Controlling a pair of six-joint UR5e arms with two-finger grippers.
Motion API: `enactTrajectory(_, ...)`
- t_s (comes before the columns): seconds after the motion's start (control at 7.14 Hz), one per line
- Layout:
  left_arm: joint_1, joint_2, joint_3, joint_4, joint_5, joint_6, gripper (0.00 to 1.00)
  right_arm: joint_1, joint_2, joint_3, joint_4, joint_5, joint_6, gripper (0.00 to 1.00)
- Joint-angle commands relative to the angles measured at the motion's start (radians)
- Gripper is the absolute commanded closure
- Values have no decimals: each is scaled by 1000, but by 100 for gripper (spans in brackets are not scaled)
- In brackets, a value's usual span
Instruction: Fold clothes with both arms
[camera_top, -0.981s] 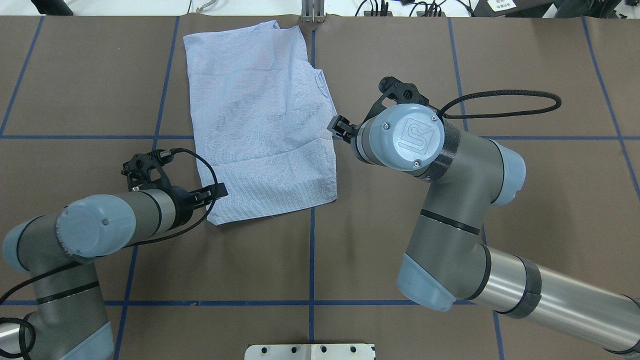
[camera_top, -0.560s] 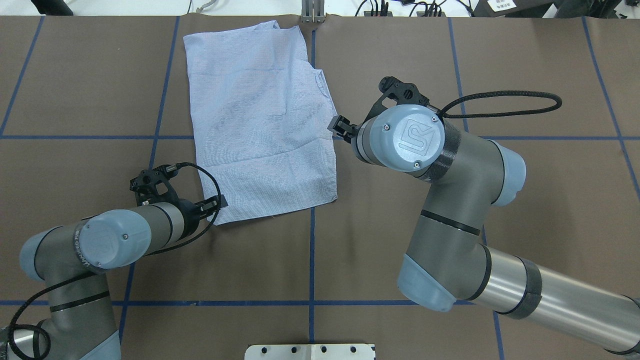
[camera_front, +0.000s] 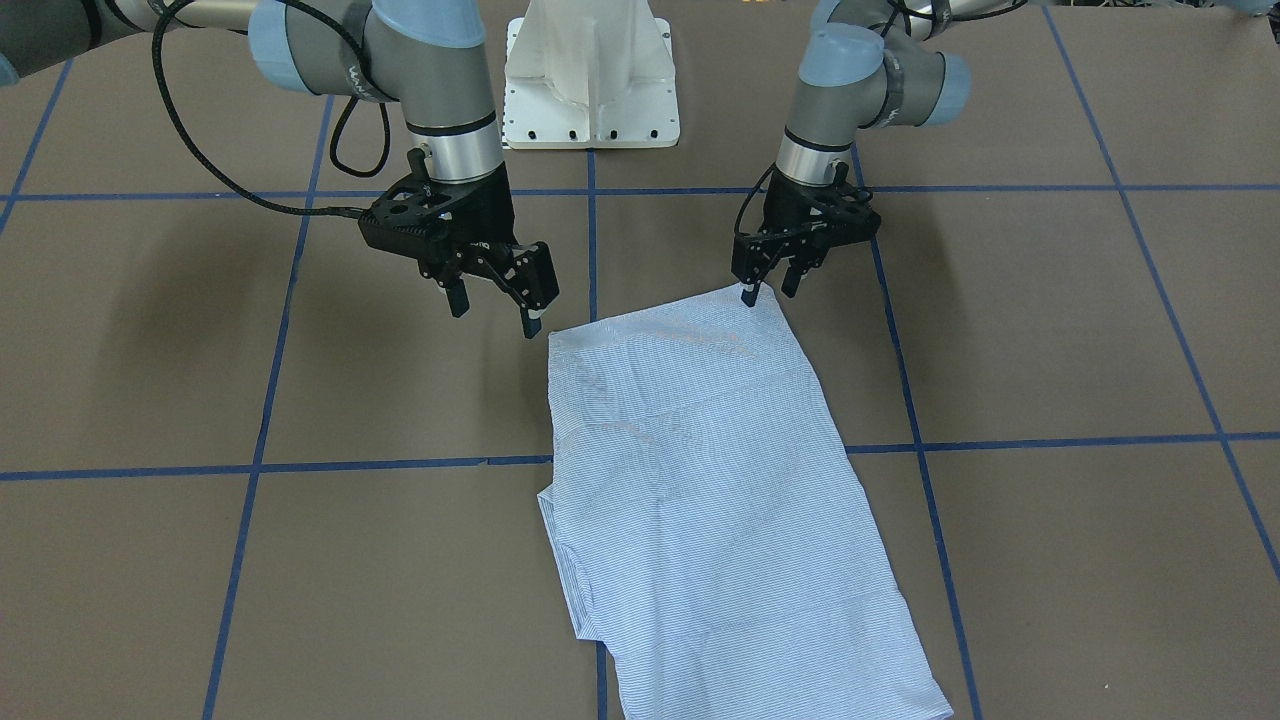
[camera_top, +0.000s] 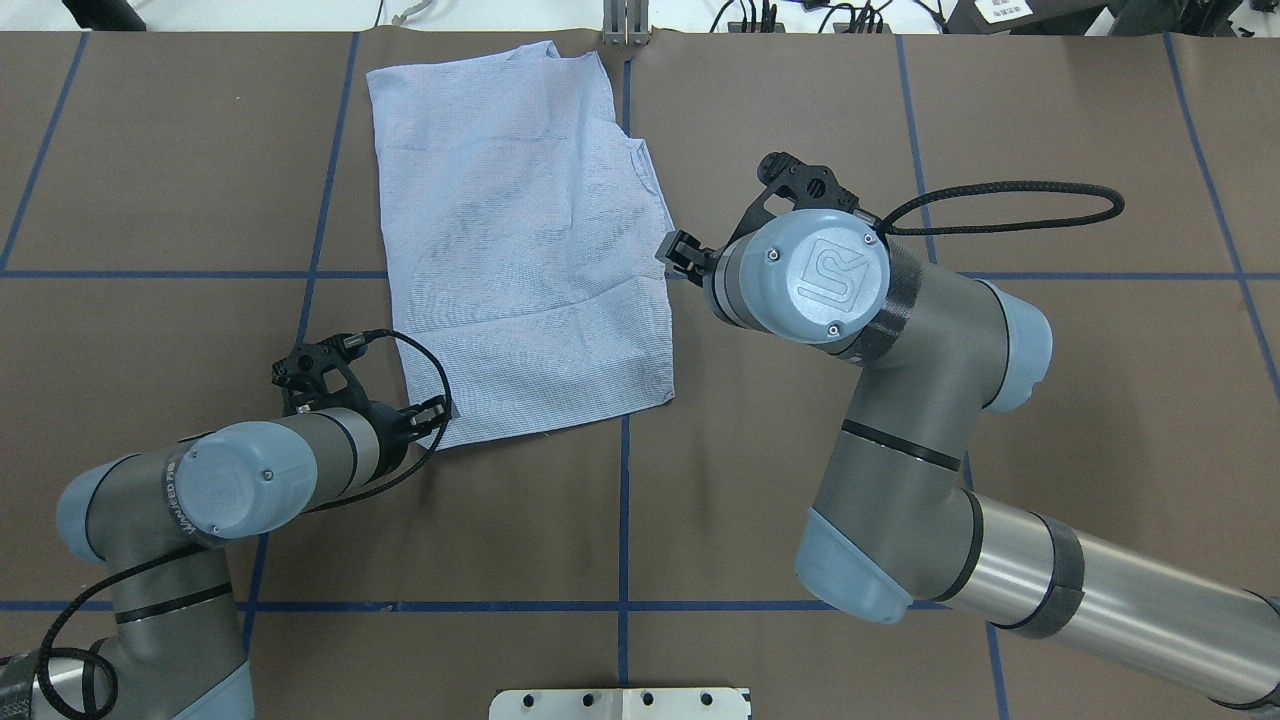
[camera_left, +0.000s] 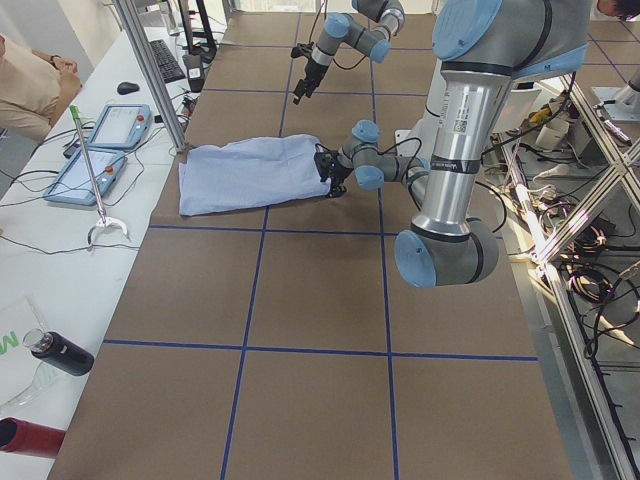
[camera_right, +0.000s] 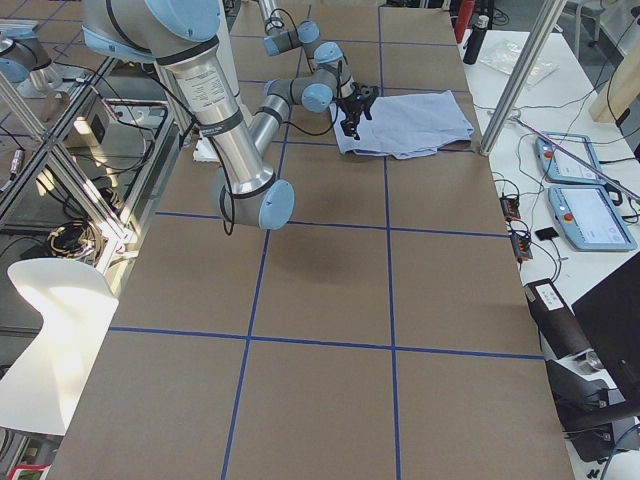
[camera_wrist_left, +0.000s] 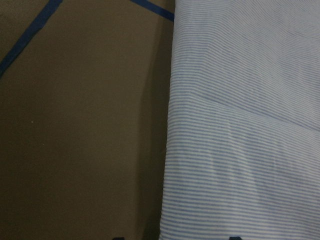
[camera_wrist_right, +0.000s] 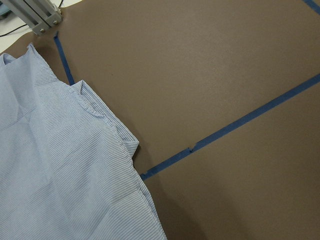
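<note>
Left end effector (camera_front: 768, 290) has lowered to shirt (camera_front: 700, 480) corner, closing; right end effector (camera_front: 495, 318) released beside it; white pedestal (camera_front: 590, 90) behind.

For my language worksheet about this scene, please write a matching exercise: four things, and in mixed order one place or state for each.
1 left claw
2 right claw
3 shirt
4 tape lines

A lies flat on the table
B blue, crossing the brown table
C closing, at the shirt's corner
D open, over bare table beside the shirt

Pairs: 1-C, 2-D, 3-A, 4-B
</note>
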Motion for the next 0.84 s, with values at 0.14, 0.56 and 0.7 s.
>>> enactTrajectory(0.14, 0, -3, 4, 0, 0, 2, 51, 0, -9, 0, 3, 0, -1, 0)
enactTrajectory(0.56, 2, -3, 8, 0, 0, 3, 59, 0, -16, 0, 3, 0, -1, 0)
enactTrajectory(0.7, 5, -3, 8, 0, 0, 3, 90, -11, -19, -1, 3, -6, -1, 0)
